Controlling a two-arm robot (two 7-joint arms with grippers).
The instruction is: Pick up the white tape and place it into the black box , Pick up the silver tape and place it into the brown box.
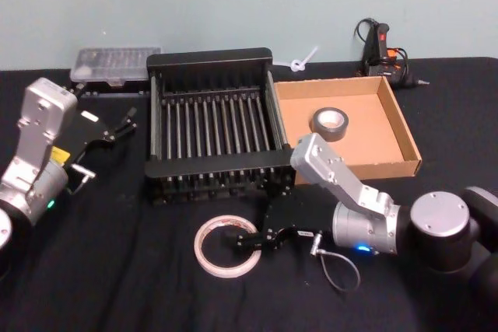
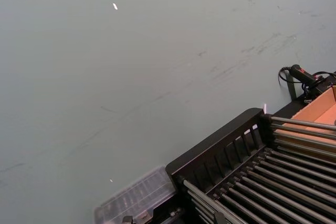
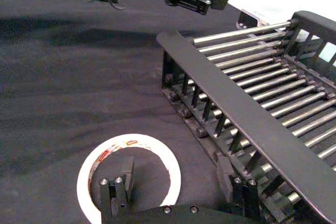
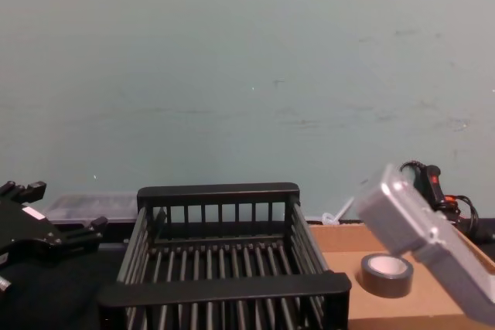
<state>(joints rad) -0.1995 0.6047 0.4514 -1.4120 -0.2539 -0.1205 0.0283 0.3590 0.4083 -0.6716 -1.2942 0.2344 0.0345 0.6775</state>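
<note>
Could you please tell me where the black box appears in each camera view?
Head: black box centre, left of brown box.
Left wrist: lower right corner.
Right wrist: right side.
Chest: bottom centre.
Shared landmark: its metal floor bars.

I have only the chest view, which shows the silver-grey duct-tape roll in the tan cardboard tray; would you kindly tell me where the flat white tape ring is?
Observer: The white tape ring lies flat on the black tablecloth, in front of the black slatted plastic crate, on the robot's side.
Operator: Thank you. I see the left gripper idle to the left of the crate; where is the right gripper?
Observer: The right gripper is open at the ring: one finger is over its hole, the other outside, toward the crate.
</note>
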